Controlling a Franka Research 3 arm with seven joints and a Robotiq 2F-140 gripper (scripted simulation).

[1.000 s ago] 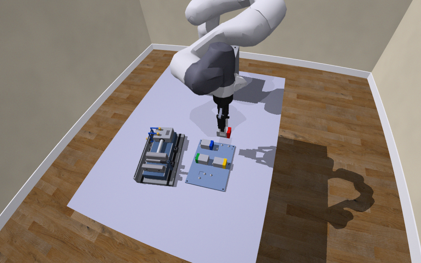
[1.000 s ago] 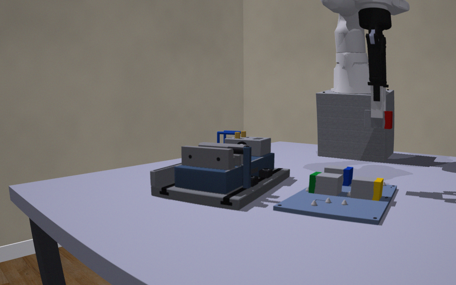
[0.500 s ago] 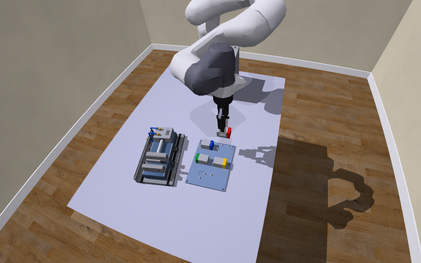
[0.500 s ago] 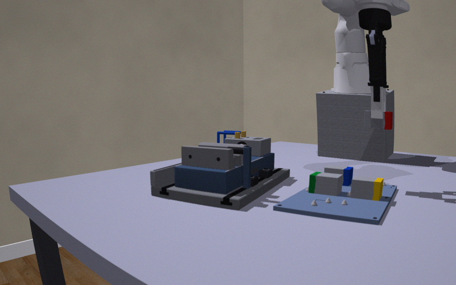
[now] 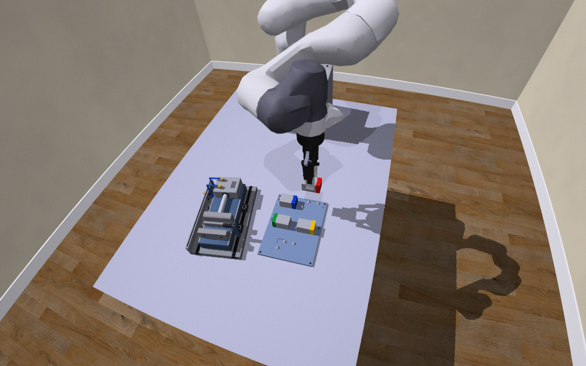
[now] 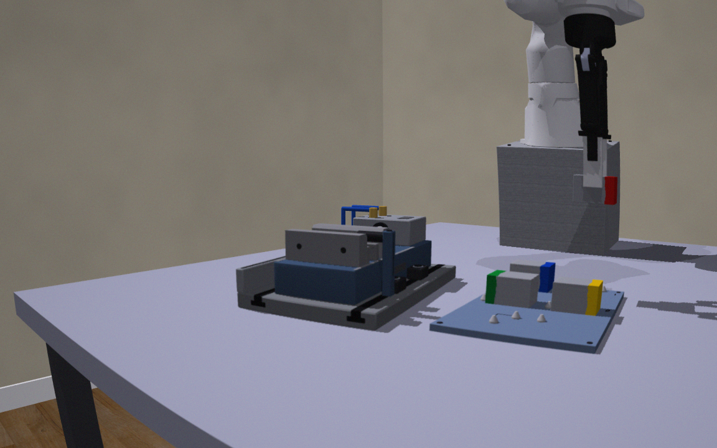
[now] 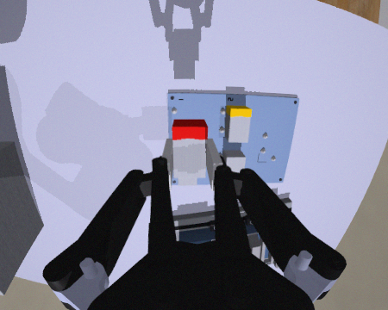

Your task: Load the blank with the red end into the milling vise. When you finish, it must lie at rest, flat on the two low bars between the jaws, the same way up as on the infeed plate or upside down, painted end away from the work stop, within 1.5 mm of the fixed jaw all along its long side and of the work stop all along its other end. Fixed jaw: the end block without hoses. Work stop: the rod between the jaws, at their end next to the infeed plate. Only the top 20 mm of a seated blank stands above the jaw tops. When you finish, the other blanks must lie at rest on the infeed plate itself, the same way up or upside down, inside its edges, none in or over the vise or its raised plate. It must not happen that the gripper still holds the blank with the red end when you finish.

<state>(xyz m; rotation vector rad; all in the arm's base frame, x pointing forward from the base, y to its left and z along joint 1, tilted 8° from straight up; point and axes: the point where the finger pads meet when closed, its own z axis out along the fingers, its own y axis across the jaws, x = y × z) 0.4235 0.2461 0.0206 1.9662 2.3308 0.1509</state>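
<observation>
The gripper is shut on the red-end blank, held by its long sides in the air above the infeed plate's back edge. Its red end points away from the vise. The infeed plate carries the blue-end blank, the green-end blank and the yellow-end blank. The vise's fixed jaw faces the moving jaw. The low bars are in sight.
The hosed end block with blue hoses stands at the vise's back. The work stop's upright post rises on the infeed side. The vise's raised plate lies beside the infeed plate. Small cones stand on the infeed plate.
</observation>
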